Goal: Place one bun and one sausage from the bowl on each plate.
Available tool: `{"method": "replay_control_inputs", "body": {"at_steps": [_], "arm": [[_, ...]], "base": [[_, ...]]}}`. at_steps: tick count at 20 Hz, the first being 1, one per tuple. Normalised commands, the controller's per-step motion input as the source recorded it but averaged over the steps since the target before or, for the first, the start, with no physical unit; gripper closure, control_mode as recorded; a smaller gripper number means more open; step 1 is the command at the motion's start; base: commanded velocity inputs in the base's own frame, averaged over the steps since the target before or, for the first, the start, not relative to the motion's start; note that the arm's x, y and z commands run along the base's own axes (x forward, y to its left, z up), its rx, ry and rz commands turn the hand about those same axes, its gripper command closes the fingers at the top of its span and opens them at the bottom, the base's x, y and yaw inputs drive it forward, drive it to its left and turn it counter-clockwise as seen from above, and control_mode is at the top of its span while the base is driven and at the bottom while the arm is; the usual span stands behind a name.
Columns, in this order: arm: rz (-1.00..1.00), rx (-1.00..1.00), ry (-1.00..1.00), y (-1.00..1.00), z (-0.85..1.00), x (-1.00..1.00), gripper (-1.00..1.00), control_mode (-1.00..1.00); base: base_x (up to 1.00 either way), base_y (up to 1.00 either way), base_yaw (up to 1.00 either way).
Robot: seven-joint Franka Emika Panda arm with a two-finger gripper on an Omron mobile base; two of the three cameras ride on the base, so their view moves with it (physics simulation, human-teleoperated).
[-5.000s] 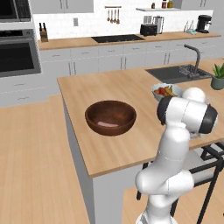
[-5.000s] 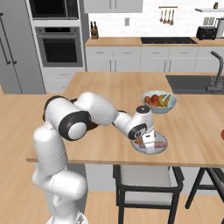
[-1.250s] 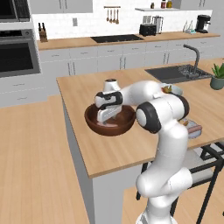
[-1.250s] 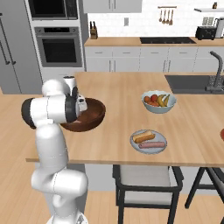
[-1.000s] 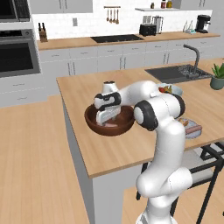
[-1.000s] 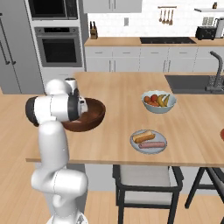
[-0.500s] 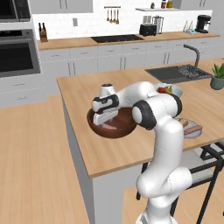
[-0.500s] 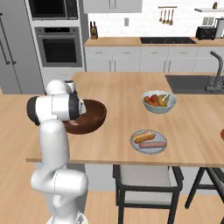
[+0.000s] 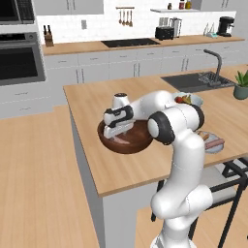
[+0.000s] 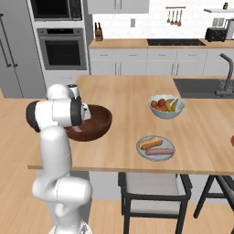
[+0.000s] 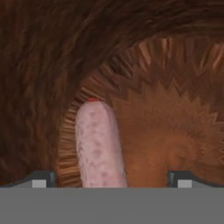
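The robot's fingers point(image 11: 112, 179) stood wide apart, reaching down into the dark wooden bowl point(image 9: 127, 140), holding nothing. A pale pink sausage point(image 11: 99, 144) lay on the bowl's floor between the two finger tips, nearer one than the other. The bowl sat on a light wood island bench point(image 10: 192, 137). Further along it, a pale grey plate point(image 10: 156, 148) already carried a bun and a sausage, near a fruit bowl point(image 10: 166, 106). No writing was legible. Behind stood grey kitchen cabinets, an oven and a sink.

A sausage point(image 11: 99, 144) lies in the bowl point(image 9: 138, 144), between the hand's point(image 11: 111, 178) spread fingertips.
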Motion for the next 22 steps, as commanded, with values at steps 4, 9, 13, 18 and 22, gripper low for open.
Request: {"method": "replay_control_inputs", "body": {"at_steps": [4,9,13,18,22], "arm": [[0.00,-0.01,-0.06,-0.29,-0.31,-0.64,-1.00,-1.00],[0.01,-0.03,0.00,0.00,-0.19,-0.01,-1.00,-1.00],[0.00,0.00,0.00,0.00,0.00,0.00,-1.00,-1.00],[-0.01,-0.03,0.00,-0.24,-0.13,0.00,-1.00,-1.00],[-0.06,-0.11,0.00,-0.51,-0.32,0.00,-1.00,-1.00]], "base": [[0.00,0.00,0.00],[0.00,0.00,0.00],[0.00,0.00,0.00],[0.00,0.00,0.00],[0.00,0.00,0.00]]}}
